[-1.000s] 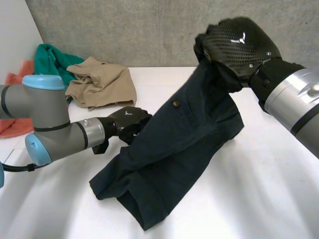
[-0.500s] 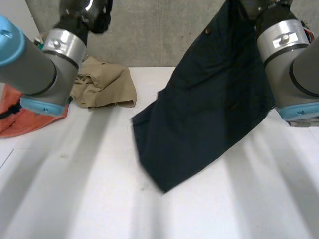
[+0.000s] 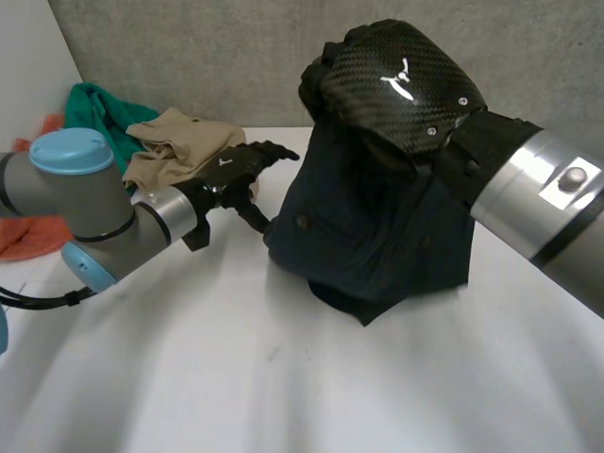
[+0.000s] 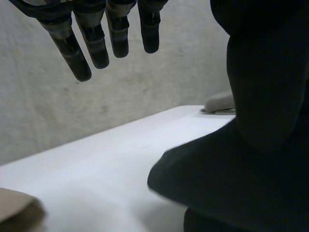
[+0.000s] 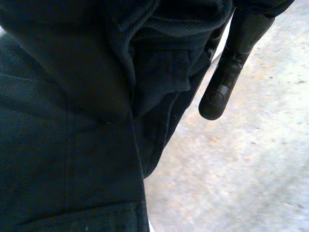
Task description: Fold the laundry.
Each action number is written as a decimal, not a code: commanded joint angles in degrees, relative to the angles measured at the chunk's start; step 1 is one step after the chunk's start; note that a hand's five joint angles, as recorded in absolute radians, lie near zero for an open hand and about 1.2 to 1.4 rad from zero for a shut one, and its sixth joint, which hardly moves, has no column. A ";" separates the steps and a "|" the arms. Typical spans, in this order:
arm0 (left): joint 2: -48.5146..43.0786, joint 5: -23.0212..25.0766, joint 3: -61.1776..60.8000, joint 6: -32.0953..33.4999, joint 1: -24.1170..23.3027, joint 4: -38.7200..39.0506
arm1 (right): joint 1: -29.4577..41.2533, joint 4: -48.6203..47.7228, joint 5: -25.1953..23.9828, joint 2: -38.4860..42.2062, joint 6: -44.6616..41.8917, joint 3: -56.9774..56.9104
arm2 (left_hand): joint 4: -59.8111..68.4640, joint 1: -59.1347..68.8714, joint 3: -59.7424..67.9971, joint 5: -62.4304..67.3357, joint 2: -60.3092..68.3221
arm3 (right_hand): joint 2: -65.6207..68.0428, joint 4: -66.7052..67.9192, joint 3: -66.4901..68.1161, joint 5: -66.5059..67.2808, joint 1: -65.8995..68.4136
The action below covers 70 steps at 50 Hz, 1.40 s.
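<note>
hanging dark garment [image 3: 377,236] gripped at top by right robot hand [image 3: 401,87]; left robot hand [image 3: 236,170] beside it, fingers straight, empty.

Near table [image 3: 283,396] lies bare; dark shorts [image 3: 377,236] block the middle, tan garment [image 3: 189,156] the far left

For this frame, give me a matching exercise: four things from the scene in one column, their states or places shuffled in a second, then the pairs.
1. left hand
2. right hand
3. dark garment
4. tan garment

a. crumpled at the far side of the table, beside a green cloth
b. hangs from a hand, lower end bunched on the table
c. fingers straight, holding nothing
d. closed round cloth

Pairs: 1-c, 2-d, 3-b, 4-a
</note>
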 commanded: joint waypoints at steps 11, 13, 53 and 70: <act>1.03 11.75 -4.41 4.07 -1.00 -9.32 | -7.96 3.03 -0.78 0.60 2.47 0.65 | 64.47 64.42 64.15 65.30 64.50 | 12.45 11.75 13.71 14.91 21.13; 1.91 9.55 -4.59 5.30 -0.39 -9.58 | -9.10 3.73 -0.43 2.80 2.38 0.04 | 64.47 64.42 64.15 65.30 64.50 | 12.45 11.75 13.71 14.91 21.13; 11.32 -35.63 9.37 17.17 -8.21 26.16 | -2.25 -30.24 28.14 29.09 -13.88 -27.39 | 64.47 64.42 64.15 65.30 64.50 | 12.45 11.75 13.71 14.91 21.13; 21.34 -39.24 -20.39 17.26 -9.44 26.10 | -2.95 -26.16 13.90 29.96 -6.06 -19.14 | 64.47 64.42 64.15 65.30 64.50 | 12.45 11.75 13.71 14.91 21.13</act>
